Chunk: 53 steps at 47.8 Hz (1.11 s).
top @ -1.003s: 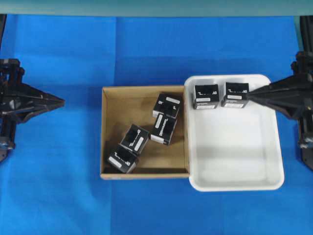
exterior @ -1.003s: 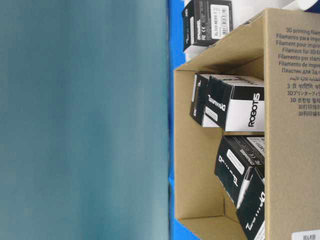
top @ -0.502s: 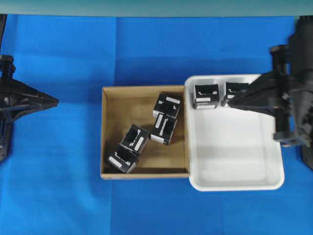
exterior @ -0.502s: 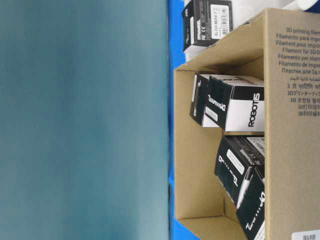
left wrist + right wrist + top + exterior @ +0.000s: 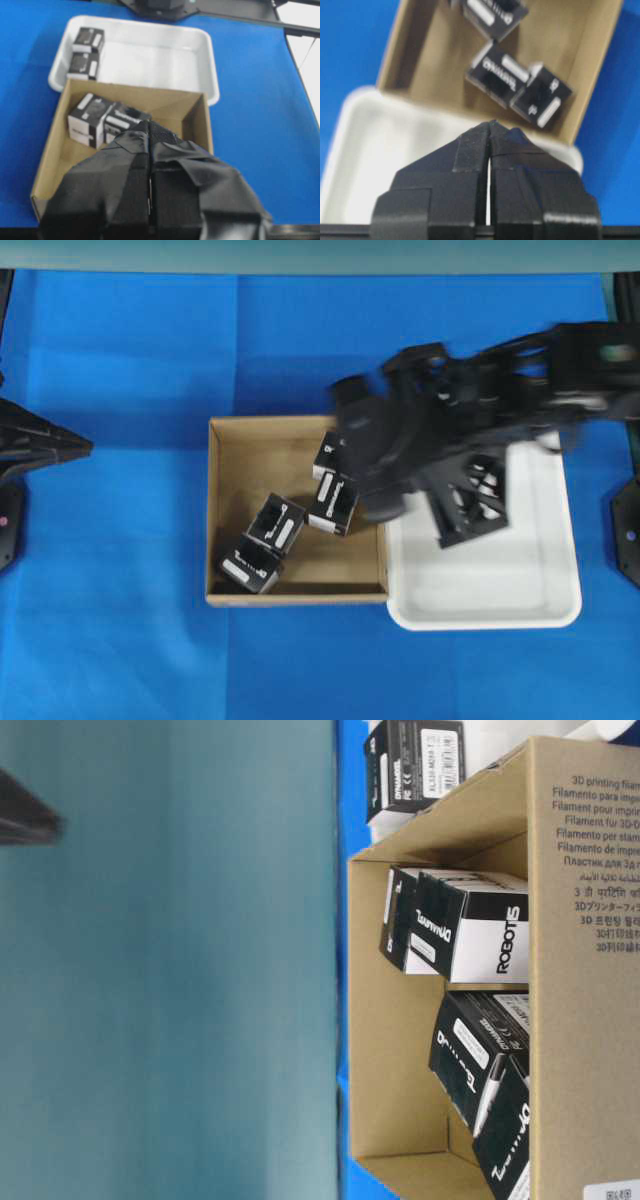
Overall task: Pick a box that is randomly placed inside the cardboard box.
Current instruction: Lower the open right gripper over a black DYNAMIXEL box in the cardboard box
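Above the seam between the cardboard box (image 5: pixel 232 508) and the white tray (image 5: pixel 520 590), the right claw (image 5: pixel 489 131) is seen pressed together and holding nothing. From its wrist view, the nearest box (image 5: pixel 501 74) lies just ahead inside the cardboard box, close to the wall shared with the tray, its long axis set diagonally to that wall. Four black cartons are counted in the cardboard box. Two cartons (image 5: pixel 85 52) are noted in the tray. The left claw (image 5: pixel 149 131), likewise pressed together and empty, is held back beyond the opposite wall. The right arm is judged nearer; its claw must be spread before descent.
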Each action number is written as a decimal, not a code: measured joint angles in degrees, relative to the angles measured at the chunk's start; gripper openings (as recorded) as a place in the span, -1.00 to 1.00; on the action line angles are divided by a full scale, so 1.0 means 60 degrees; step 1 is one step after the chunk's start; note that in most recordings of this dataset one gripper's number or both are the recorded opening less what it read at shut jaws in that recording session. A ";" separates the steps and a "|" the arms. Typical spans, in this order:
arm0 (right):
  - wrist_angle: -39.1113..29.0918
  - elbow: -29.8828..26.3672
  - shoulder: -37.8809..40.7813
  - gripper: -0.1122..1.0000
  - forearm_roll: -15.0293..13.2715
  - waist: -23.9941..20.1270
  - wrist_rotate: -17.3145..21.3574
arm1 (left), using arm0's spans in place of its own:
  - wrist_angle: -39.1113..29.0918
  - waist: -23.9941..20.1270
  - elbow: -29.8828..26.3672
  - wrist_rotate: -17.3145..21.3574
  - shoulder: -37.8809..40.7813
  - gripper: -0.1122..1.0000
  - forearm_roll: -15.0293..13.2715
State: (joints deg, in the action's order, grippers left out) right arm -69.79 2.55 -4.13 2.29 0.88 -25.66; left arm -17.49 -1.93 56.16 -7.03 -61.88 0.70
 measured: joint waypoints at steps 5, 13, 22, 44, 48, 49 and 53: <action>-0.0820 -0.0791 0.0981 -0.80 -0.0249 0.0015 -0.0527 | -0.0161 0.0029 -0.0073 0.0000 0.0000 -0.91 0.0000; -0.0908 -0.1714 0.2168 -0.79 -0.0220 -0.0029 -0.1143 | -0.0630 0.0029 -0.0117 0.0000 -0.0088 -0.91 0.0000; -0.0571 -0.2153 0.2988 -0.78 -0.0103 -0.0234 -0.1685 | -0.1069 -0.0029 -0.0234 -0.0029 -0.0439 -0.91 0.0000; 0.1289 -0.2607 0.4204 -0.75 0.0103 -0.0952 -0.3867 | -0.2300 -0.0029 -0.0586 -0.0029 -0.0967 -0.91 0.0015; 0.1523 -0.2637 0.4277 -0.75 0.0103 -0.0923 -0.3896 | -0.2300 -0.0044 -0.0601 -0.0015 -0.0952 -0.91 0.0015; 0.1553 -0.2637 0.4292 -0.75 0.0103 -0.0908 -0.3911 | -0.2300 -0.0044 -0.0601 -0.0029 -0.0952 -0.91 0.0015; 0.1582 -0.2651 0.4336 -0.73 0.0103 -0.0864 -0.3911 | -0.2300 -0.0029 -0.0601 -0.0029 -0.0923 -0.91 0.0000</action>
State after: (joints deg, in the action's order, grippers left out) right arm -60.29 -13.36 21.88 2.90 -4.31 -49.13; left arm -31.29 -2.11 52.56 -7.21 -67.41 0.70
